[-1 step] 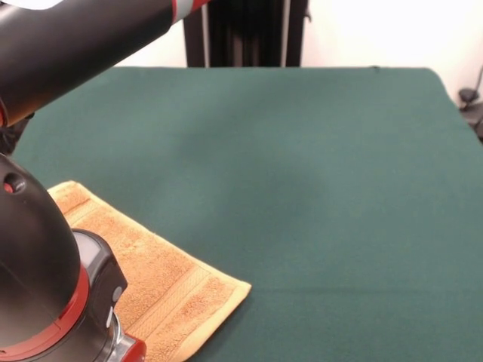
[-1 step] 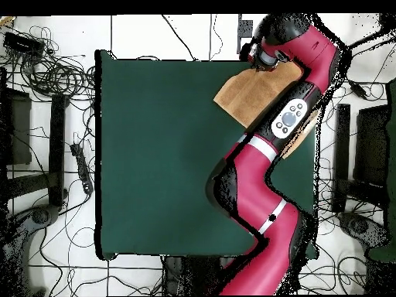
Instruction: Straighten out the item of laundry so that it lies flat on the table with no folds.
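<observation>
Right now the towel (image 1: pixel 162 283) lies at one corner of the table (image 1: pixel 317 196), close to the edge, and the arm (image 2: pixel 267 209) is stretched all the way out over it. Seen from across the table, the orange-tan cloth sits at the lower left, turned on a slant so that one corner points out toward the open green surface. A ribbed band runs across it near that end, with a paler hemmed edge beyond. What shows of it looks fairly flat, though a good part is hidden behind the bulky black and red wrist housing (image 1: pixel 53 294) that fills the lower left of that view. Another thick black section of the arm crosses the upper left corner. From above, the same towel (image 2: pixel 247 97) appears at the table's upper right corner, with the red arm snaking up from the bottom edge, bending twice, and ending over the cloth near the table's far edge. A strip of tan also shows on the other side of the arm, so the limb passes over the towel. The gripper itself is tucked beneath the wrist in both views, and its jaws are closed, though I cannot tell whether they hold the cloth. Cables (image 2: pixel 54 73) lie tangled on the floor beside the table.
</observation>
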